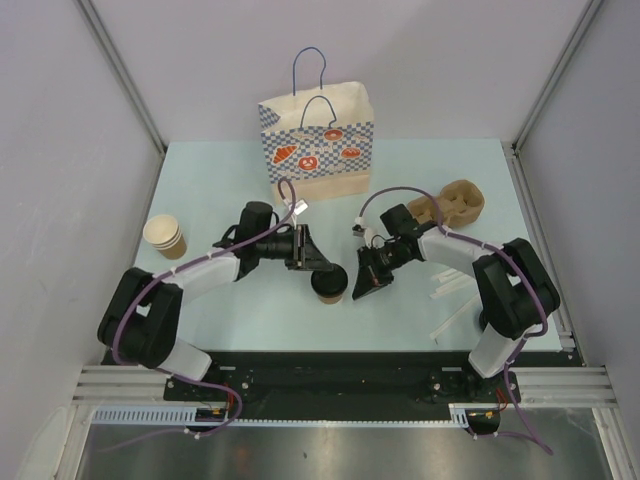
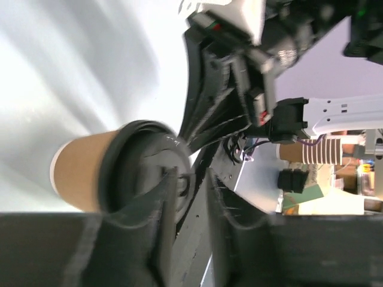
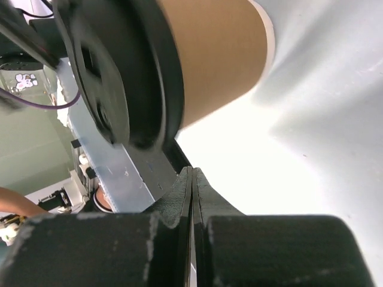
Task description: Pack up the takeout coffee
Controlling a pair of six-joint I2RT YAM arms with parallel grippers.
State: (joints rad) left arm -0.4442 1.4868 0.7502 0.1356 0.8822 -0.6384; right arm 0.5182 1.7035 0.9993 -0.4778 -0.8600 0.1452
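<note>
The coffee cup [image 1: 328,285] stood upright between the tools. The left tool [image 2: 191,177], slightly open and empty, was at its lid [image 2: 143,170]. The right tool [image 3: 192,174] was shut, holding nothing, just beside.

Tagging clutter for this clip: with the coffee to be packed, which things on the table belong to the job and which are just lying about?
For the job: takeout coffee, lidded; paper bag, upright at the far side.
Lying about: stack of lidless cups; cardboard cup carrier; white sticks, perhaps straws.

white-and-black arms [image 1: 205,270], purple cables [image 1: 398,190], black joints [image 1: 150,310]
</note>
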